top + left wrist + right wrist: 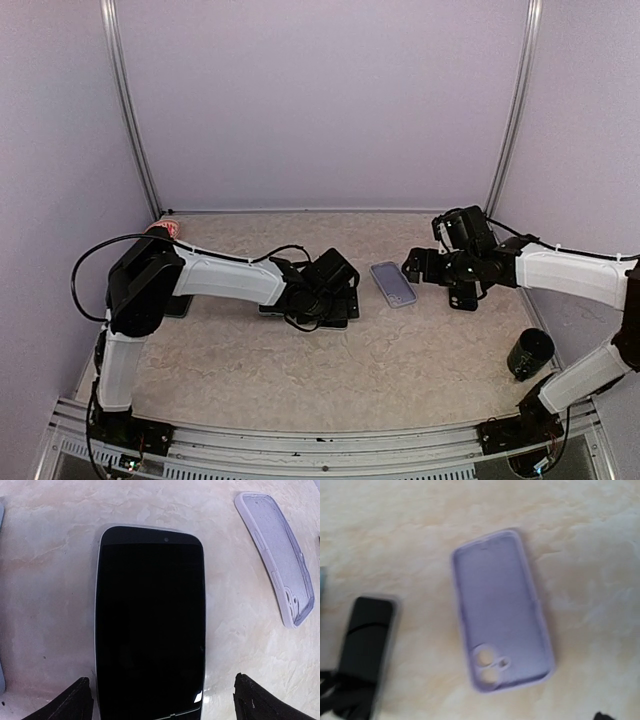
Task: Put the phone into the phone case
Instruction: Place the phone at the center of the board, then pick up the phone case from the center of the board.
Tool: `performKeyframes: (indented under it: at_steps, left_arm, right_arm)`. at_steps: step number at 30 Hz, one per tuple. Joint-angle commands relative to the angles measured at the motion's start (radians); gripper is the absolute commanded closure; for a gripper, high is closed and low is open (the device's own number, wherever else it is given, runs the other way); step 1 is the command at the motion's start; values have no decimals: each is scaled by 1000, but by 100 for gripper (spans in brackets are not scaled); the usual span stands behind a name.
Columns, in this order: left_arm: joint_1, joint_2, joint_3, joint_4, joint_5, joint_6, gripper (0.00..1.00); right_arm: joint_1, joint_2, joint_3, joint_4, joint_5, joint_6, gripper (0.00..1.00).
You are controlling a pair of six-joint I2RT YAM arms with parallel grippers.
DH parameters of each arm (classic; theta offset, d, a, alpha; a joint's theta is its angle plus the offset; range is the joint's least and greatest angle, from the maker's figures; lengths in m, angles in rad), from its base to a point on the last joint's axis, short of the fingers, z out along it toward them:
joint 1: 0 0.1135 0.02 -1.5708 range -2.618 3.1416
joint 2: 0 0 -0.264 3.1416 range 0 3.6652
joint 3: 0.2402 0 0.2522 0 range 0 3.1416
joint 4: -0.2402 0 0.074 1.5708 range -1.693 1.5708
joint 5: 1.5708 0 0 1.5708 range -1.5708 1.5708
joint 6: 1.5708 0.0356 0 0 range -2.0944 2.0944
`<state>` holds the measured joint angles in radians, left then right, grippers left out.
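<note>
Under the left gripper (162,696), spread wide, the phone (150,625) lies flat: hard, probably slippery; pinch its long edges.

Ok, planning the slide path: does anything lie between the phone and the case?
Nothing visible: only bare table separates the phone from the open-side-up case. The right gripper sits beyond the case, not between them.

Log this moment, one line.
phone: flat on table, uncased | phone case: empty, apart | left gripper: open over phone | right gripper: open by phone case
</note>
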<state>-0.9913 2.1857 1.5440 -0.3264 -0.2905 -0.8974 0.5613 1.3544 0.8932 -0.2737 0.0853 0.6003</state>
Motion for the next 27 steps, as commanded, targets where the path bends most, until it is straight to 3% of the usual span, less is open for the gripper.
performKeyframes:
  at_steps: [1, 11, 17, 23, 27]
  left_arm:
    - [-7, -106, -48, 14, 3, -4, 2]
    - [-17, -344, -231, 2, -108, 46, 1]
    - [-32, -480, -399, 0, -145, 31, 1]
    - [-43, -613, -527, -9, -174, 7, 1]
    - [-47, -681, -586, -19, -187, -13, 1]
  right_arm:
    - [-66, 105, 77, 9, -73, -63, 5]
    - [-97, 459, 412, -168, -71, -213, 22]
    - [-123, 638, 612, -283, -82, -295, 27]
    - [-147, 757, 718, -370, -67, -352, 29]
    - [-163, 793, 719, -365, -115, -359, 38]
